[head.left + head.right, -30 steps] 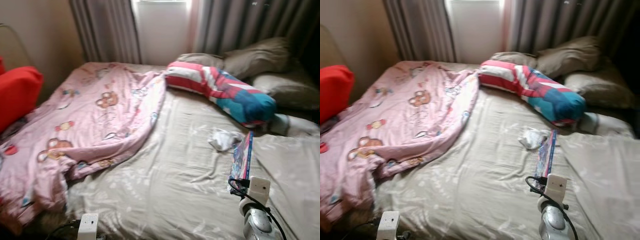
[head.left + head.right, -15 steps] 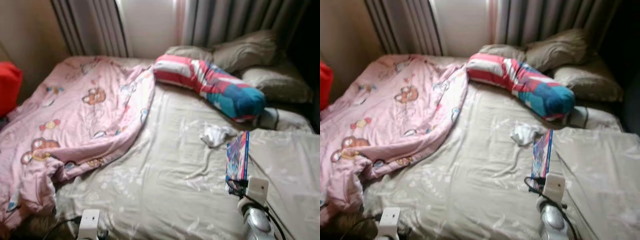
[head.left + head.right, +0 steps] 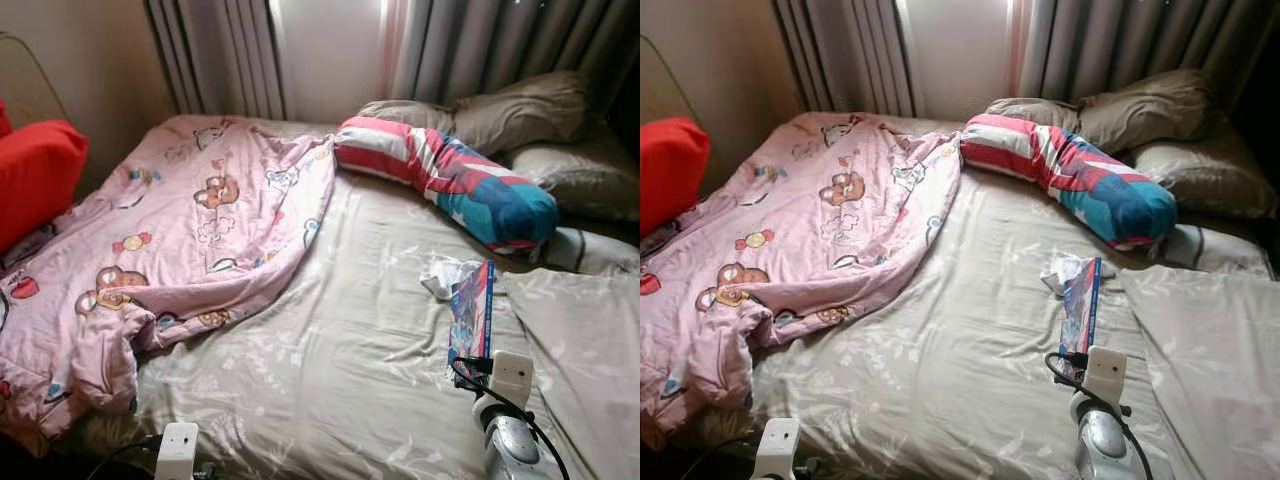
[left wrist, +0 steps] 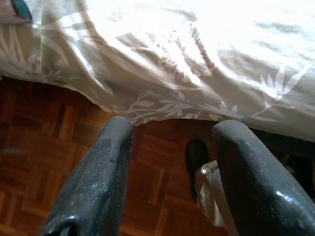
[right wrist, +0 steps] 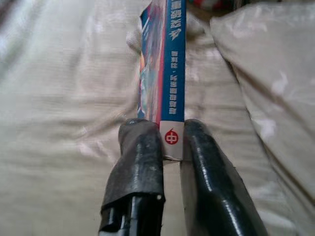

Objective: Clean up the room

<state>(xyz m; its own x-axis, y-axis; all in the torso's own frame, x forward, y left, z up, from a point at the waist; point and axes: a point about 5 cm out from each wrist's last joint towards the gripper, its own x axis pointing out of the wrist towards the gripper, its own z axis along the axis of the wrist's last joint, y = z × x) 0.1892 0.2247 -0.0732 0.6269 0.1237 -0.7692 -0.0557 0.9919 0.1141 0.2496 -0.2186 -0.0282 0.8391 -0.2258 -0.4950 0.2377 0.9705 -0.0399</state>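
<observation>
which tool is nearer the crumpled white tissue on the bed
Right. The right tool grips a blue book whose far end reaches the tissue. The left tool hangs low over the wooden floor at the bed's edge.

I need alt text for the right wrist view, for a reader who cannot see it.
The right gripper clamps its two black fingers on the spine end of a thin blue book, held on edge above the beige leaf-patterned bedsheet. A flat beige cover lies beside it.
</observation>
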